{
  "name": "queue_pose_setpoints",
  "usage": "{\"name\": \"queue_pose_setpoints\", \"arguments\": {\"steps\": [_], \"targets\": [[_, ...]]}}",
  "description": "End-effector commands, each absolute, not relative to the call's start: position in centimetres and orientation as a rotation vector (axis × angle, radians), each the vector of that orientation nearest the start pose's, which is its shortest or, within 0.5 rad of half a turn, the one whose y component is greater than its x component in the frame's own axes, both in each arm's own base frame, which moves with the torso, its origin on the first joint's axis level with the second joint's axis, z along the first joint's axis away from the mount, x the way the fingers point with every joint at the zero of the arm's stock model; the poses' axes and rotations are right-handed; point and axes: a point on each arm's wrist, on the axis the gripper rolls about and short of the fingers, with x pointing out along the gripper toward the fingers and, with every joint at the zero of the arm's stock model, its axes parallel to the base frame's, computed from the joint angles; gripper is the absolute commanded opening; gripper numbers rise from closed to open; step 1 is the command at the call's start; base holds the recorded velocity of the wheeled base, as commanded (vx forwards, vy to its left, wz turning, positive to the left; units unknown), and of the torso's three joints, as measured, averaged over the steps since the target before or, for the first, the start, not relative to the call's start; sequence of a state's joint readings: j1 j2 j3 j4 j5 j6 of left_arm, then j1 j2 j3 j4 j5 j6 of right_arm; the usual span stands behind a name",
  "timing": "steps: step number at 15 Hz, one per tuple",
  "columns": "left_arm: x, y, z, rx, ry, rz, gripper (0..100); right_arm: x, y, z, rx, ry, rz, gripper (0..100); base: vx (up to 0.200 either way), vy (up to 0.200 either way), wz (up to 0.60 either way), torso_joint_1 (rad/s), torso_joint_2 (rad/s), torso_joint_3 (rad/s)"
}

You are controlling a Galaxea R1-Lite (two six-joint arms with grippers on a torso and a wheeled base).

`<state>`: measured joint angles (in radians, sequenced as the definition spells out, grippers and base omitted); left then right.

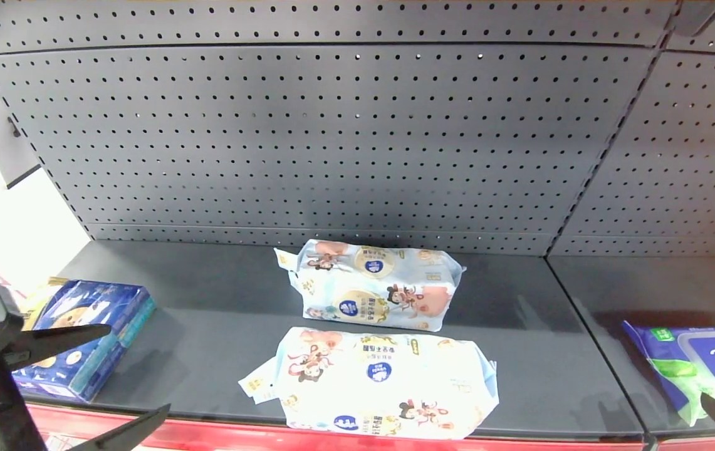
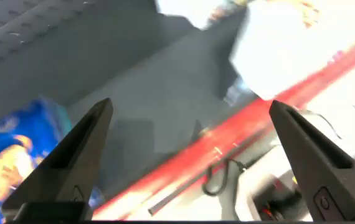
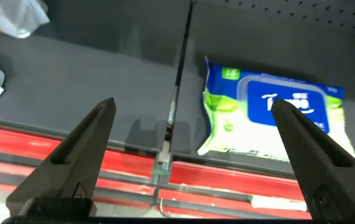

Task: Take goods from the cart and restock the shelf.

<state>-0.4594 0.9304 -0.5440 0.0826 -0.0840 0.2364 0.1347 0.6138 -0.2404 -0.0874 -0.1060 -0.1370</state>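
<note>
Two white cartoon-print soft packs lie flat on the dark shelf (image 1: 219, 300): one near the front edge (image 1: 382, 382), the other behind it (image 1: 376, 285). A blue pack (image 1: 91, 335) lies at the shelf's left end, and a blue-and-green wipes pack (image 1: 702, 363) lies on the adjoining shelf section to the right. My left gripper (image 1: 139, 368) hangs open and holds nothing at the front left, by the blue pack (image 2: 9, 149). My right gripper (image 3: 193, 107) is open and holds nothing, in front of the shelf edge near the wipes pack (image 3: 277, 118).
A grey pegboard back wall (image 1: 332, 138) rises behind the shelf. A red price strip (image 1: 219, 435) runs along the shelf's front edge. A seam (image 1: 589, 326) divides the two shelf sections. Bare shelf lies between the blue pack and the cartoon packs.
</note>
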Motion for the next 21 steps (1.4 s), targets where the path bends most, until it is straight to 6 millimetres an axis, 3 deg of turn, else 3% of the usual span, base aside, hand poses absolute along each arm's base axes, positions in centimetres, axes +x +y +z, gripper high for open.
{"name": "queue_pose_setpoints", "arguments": {"steps": [1, 4, 9, 12, 21], "targets": [[8.4, -4.6, 20.0, 0.312, 0.372, -0.613, 100, 4.7, 0.4, 15.0, -0.174, 0.307, 0.050, 100, 0.000, 0.000, 0.00, 0.000, 0.00, 0.000], [9.1, -5.5, 19.6, 0.331, 0.410, -0.657, 100, 5.2, 0.5, 15.1, -0.179, 0.322, 0.052, 100, 0.000, 0.000, 0.00, 0.000, 0.00, 0.000], [12.8, -8.7, 18.3, 0.362, 0.459, -0.711, 100, 5.4, 0.5, 15.3, -0.179, 0.326, 0.054, 100, 0.000, 0.000, 0.00, 0.000, 0.00, 0.000], [13.8, -9.9, 18.2, 0.375, 0.469, -0.740, 100, 5.7, 0.5, 15.5, -0.180, 0.328, 0.052, 100, 0.000, 0.000, 0.00, 0.000, 0.00, 0.000], [14.5, -10.4, 17.3, 0.400, 0.523, -0.715, 100, 5.7, 0.5, 15.6, -0.178, 0.331, 0.051, 100, 0.000, 0.000, 0.00, 0.000, 0.00, 0.000]]}}
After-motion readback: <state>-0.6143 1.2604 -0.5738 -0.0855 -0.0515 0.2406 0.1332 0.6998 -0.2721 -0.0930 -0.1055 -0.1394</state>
